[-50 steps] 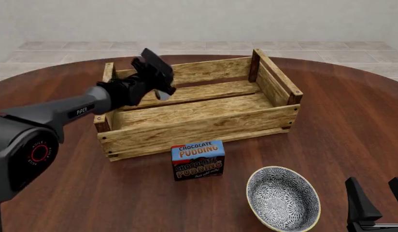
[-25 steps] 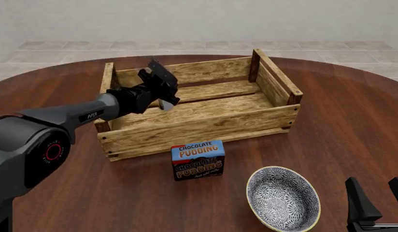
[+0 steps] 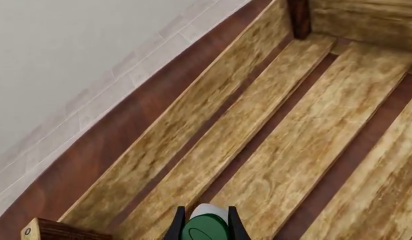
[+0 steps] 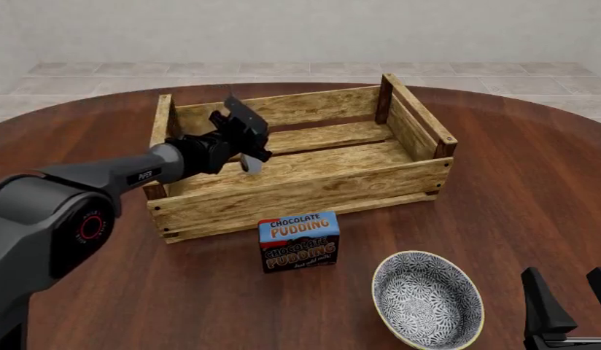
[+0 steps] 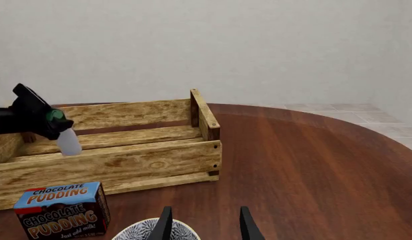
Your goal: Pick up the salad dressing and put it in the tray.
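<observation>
My left gripper (image 4: 240,140) is shut on the salad dressing (image 4: 250,162), a small pale bottle with a green cap that hangs tilted below the fingers. It is over the left part of the tray (image 4: 300,191), just above the slats. In the left wrist view the bottle (image 3: 207,212) sits between the fingers (image 3: 178,226) over the tray's floor slats (image 3: 279,150). The right wrist view shows the bottle (image 5: 68,142) inside the tray (image 5: 126,167), held by the left gripper (image 5: 36,118). My right gripper (image 4: 569,306) is open and empty at the near right.
A blue-and-brown Chocolate Pudding box (image 4: 298,241) stands just in front of the tray. A round black-and-white patterned bowl (image 4: 382,290) sits at the near right, close to my right gripper (image 5: 206,227). The round wooden table's edge curves behind the tray.
My left gripper has come down and slightly forward with the bottle, from above the tray's back left rim to low inside its left part. The right arm has not moved.
</observation>
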Robot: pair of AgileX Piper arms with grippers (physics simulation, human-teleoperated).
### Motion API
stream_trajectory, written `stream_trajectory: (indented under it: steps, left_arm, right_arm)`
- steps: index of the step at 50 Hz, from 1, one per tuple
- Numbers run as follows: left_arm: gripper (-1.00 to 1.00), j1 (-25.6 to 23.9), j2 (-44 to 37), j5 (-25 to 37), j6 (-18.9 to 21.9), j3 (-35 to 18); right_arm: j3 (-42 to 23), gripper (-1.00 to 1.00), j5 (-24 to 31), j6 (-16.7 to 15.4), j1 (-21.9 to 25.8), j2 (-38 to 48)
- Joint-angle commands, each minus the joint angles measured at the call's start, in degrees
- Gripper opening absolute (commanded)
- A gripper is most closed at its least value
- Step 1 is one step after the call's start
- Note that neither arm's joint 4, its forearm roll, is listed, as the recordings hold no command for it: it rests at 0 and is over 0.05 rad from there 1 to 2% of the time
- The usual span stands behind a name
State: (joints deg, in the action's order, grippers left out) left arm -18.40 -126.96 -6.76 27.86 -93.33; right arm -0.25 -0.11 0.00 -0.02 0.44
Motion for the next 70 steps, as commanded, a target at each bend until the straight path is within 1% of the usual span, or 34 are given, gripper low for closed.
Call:
stream_trajectory:
  steps: [1, 3, 21, 28, 37, 38, 40, 51, 70]
  left_arm:
    - [-1.0, 0.6, -1.3, 0.5, -0.7, -1.9]
    - [-1.0, 0.8, -1.5, 0.3, -0.4, -2.0]
    - [-1.0, 1.7, -3.4, 1.2, -2.4, -3.7]
    - [-1.0, 2.0, -4.0, 1.5, -2.4, -4.3]
    - [-1.0, 2.0, -3.0, 0.8, -2.4, -3.1]
    - [1.0, 2.2, -2.8, 0.4, -2.1, -2.9]
    - [1.0, 2.0, -2.8, 0.9, -2.6, -3.2]
    - [1.0, 2.3, -1.4, 0.5, -2.2, -2.7]
    - [1.0, 2.1, 2.9, -0.1, -1.9, -0.3]
  right_arm:
    - [0.0, 1.0, 0.0, 0.0, 0.0, 0.0]
    - [0.0, 1.0, 0.0, 0.0, 0.0, 0.0]
    - [0.0, 1.0, 0.0, 0.0, 0.0, 0.0]
    - [0.0, 1.0, 0.0, 0.0, 0.0, 0.0]
    - [0.0, 1.0, 0.0, 0.0, 0.0, 0.0]
    - [0.0, 1.0, 0.0, 0.0, 0.0, 0.0]
    - [0.0, 1.0, 0.0, 0.0, 0.0, 0.0]
    - [0.0, 1.0, 0.0, 0.0, 0.0, 0.0]
    - [0.0, 1.0, 0.0, 0.0, 0.0, 0.0]
